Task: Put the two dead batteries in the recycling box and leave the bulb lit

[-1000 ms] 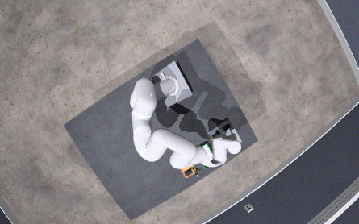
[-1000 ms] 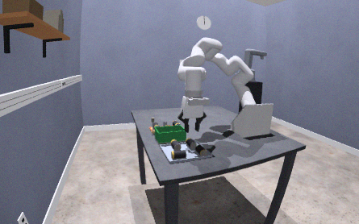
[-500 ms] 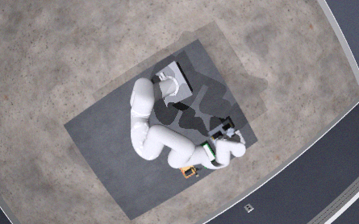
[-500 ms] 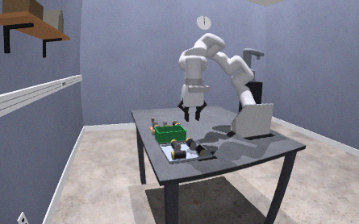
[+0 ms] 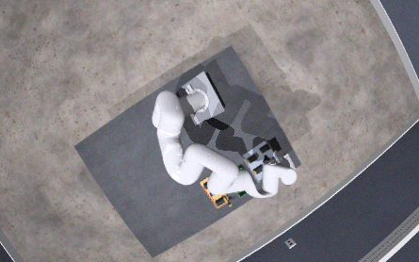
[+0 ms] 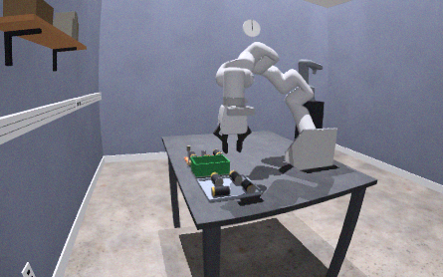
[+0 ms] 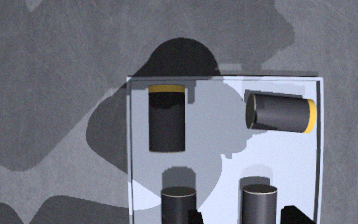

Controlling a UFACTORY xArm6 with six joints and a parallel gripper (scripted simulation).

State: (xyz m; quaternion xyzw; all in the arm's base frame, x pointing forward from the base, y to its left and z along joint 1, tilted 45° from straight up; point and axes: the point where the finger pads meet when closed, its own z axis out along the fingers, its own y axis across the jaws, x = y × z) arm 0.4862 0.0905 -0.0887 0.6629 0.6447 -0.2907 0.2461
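Observation:
My gripper [image 6: 232,148] [image 7: 246,218] is open and empty, fingers pointing down, above the tray area. The grey tray [image 6: 205,186] [image 7: 295,162] holds several loose dark batteries. One battery [image 7: 167,120] lies with its yellow end at the tray's far rim. Another battery [image 7: 280,112] lies crosswise, yellow end right. Two more, a left battery [image 7: 178,207] and a right battery [image 7: 259,205], are cut off by the wrist view's lower edge near the fingertips. The green box [image 6: 210,165] stands upright behind the tray. The orange holder [image 5: 206,185] is partly hidden by the arm. I cannot tell whether the bulb is lit.
The arm's base [image 6: 314,149] stands on the dark table [image 6: 294,191], right of the tray in the exterior view. The tray lies near a table edge. The green box stands between the tray and the holder. The arm hides much of these from above.

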